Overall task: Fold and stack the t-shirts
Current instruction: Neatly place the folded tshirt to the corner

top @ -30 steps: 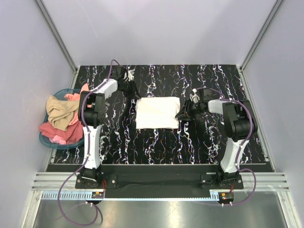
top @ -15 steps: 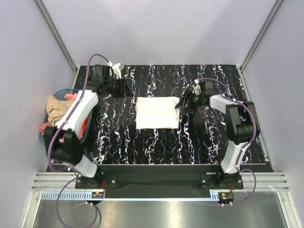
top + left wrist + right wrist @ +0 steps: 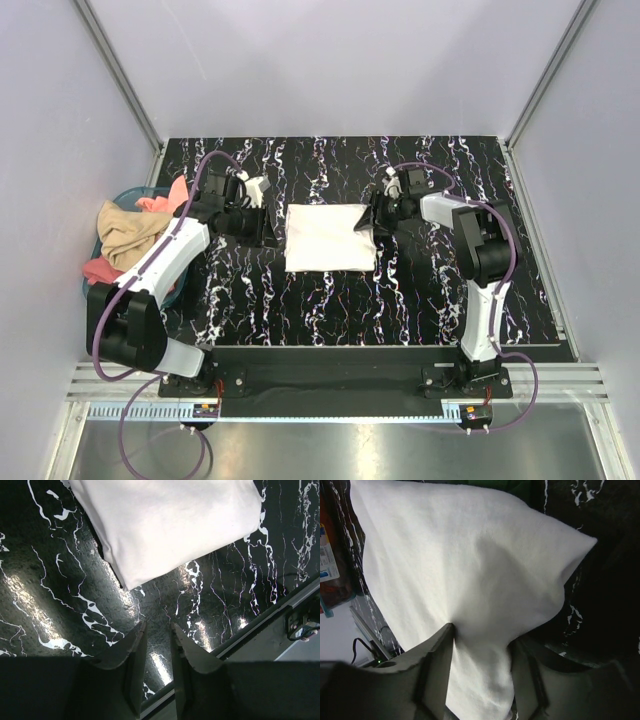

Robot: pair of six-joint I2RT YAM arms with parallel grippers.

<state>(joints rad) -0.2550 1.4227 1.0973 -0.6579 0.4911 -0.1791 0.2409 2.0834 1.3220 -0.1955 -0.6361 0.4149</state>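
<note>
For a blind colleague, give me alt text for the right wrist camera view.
A white shirt fills the frame, a fold of it between the right gripper's closing fingers at the bottom. Black marbled table shows at right, green cloth along the top edge.

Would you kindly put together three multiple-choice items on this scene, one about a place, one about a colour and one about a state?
1. Where is the basket?
A. beside the left edge of the table
B. at its far right corner
C. between the arm bases

2. What colour is the folded shirt in the middle?
A. blue
B. cream-white
C. red

3. What does the left pincer hold?
A. a sleeve
B. the basket
C. nothing

Answers: 1 A, it sits by the left edge; 2 B, the cloth is pale cream; 3 C, only bare table shows between its fingers.
</note>
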